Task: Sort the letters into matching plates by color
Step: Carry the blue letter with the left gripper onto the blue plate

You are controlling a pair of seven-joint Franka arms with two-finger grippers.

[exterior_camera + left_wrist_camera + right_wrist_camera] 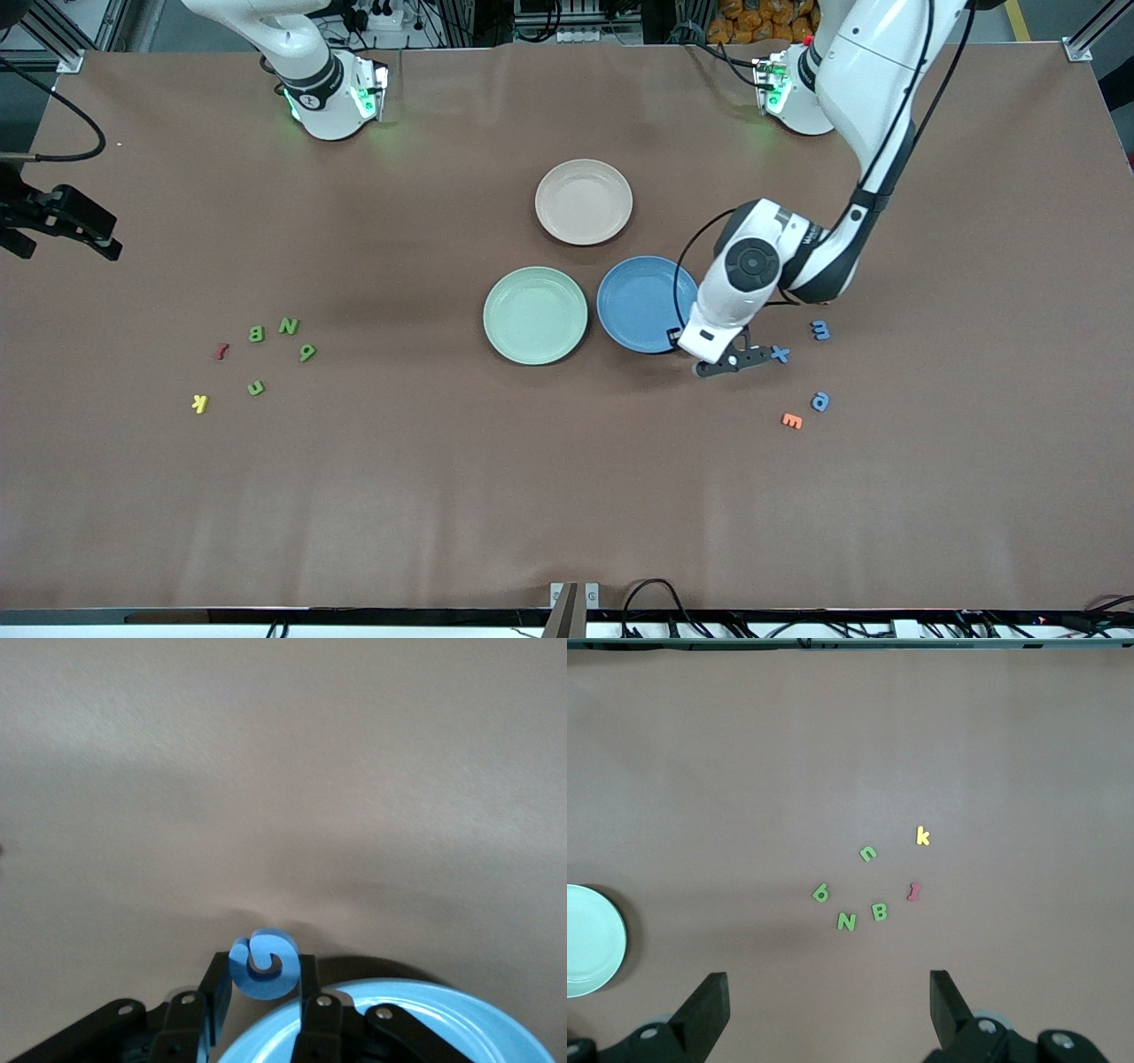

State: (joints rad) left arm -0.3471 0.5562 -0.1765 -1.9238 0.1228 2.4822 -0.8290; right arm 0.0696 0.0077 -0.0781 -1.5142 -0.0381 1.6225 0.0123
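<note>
Here you see the left gripper [719,363] low at the blue plate [633,297], at about 4 o'clock on its rim. Its fingers [312,988] are nearly closed and pinch a blue curled letter [263,964] between them; in the left wrist view this letter hangs just over the plate's edge. The blue plate sits touching or just beside the mint green plate [535,315], which lies toward the right arm's end of the counter [567,496]. The beige-pink plate [584,201] lies at 12 o'clock from the pair, farther from the front camera.

Three more blue letters rest on the counter toward the left arm's end: a blue x [780,354] just beside the left gripper, a blue m [821,330] at 2 o'clock from it, and a blue a [820,401] at 4 o'clock from it. An orange E [792,421] lies just beside the blue a.

The right gripper [828,1005] hangs over the right arm's end of the counter, its fingers [709,1005] spread wide and holding nothing; this arm waits. Below it you find four green letters: a green N [289,325], a green B [256,334], a green 6 [307,353] and a green n [256,387]. A red letter [221,351] lies at 9 o'clock from the green B, and a yellow k [200,404] at 8 o'clock from the green n.
</note>
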